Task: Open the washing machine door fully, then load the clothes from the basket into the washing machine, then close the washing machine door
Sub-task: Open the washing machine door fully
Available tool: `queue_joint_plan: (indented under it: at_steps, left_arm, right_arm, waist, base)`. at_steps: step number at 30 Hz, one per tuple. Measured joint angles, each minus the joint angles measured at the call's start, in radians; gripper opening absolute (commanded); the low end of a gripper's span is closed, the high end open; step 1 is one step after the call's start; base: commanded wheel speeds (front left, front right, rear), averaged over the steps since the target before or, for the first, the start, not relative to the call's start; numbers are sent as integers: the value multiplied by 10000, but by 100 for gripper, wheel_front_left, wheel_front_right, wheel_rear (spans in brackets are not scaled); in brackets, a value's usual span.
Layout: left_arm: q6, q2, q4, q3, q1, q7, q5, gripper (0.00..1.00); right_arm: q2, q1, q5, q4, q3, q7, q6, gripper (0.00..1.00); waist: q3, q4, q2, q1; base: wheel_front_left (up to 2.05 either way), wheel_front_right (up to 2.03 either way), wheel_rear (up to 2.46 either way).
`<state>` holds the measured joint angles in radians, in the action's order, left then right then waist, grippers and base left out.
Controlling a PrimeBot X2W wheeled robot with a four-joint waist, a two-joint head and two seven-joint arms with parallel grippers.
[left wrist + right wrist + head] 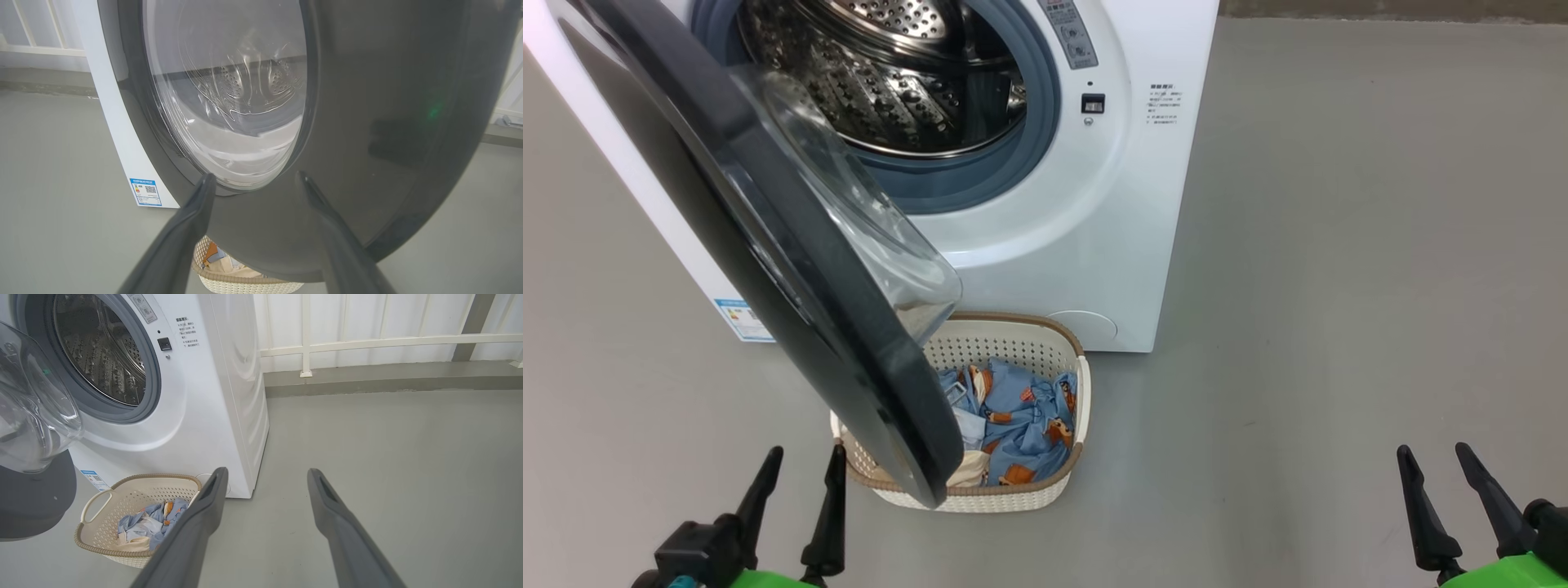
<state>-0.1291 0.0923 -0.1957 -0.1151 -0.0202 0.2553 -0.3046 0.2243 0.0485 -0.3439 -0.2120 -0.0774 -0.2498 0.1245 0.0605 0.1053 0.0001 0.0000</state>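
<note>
- Opening: the large round washing machine door [792,269], a wide glossy black ring around a bulging clear glass bowl, stands swung out from the big white boxy washing machine [1094,245]; this exposes the perforated steel drum [890,73] and its grey-blue rubber gasket [980,180] for loading, though whether the door is at full swing cannot be told
- Container: the small cream-white perforated plastic basket [1013,347] with a brown woven-look rim sits on the smooth grey floor [1339,245] just before the machine's foot, presumably to shorten the lift to the drum; in the head view the door's lower edge overlaps its left side
- Load: the crumpled light blue clothes [1021,416] printed with orange-brown bears lie inside the basket beside a cream-white cloth [970,469], with none yet in the drum
- State of left gripper [806,451]: two long dark fingers spread apart and empty, aimed at the door's black outer face, probably to grasp the door; contact cannot be told
- State of right gripper [1432,447]: fingers likewise parted and holding nothing, over bare floor well apart from basket and machine, likely placed clear of the door's arc
</note>
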Motion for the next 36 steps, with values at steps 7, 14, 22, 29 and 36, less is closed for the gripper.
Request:
queue_joint_plan:
  at_steps: [7,14,22,29,36]
  left_arm:
    - [0,-194,723,732,-147,0,-222,0]
    - [0,-453,3233,1480,-529,4,-468,0]
    - [0,-476,5288,-713,-571,13,-359,0]
    - [0,-466,3864,-2428,-544,12,-759,0]
    - [2,-462,2322,-2711,-655,10,-1616,0]
  right_arm:
    - [-17,16,71,4,-81,2,0,100]
    - [-29,60,96,58,-174,0,0,100]
    - [-33,142,100,71,-236,0,0,100]
    - [-50,142,102,71,-144,0,0,100]
    - [-79,140,102,65,-52,0,0,100]
  waist:
    - [-78,67,0,0]
    - [-95,104,0,0]
    - [-116,38,0,0]
    - [-63,-73,0,0]
    - [-4,-148,0,-1]
  base:
    - [0,0,0]
    - [0,0,0]
    - [0,0,0]
    - [0,0,0]
    - [0,0,0]
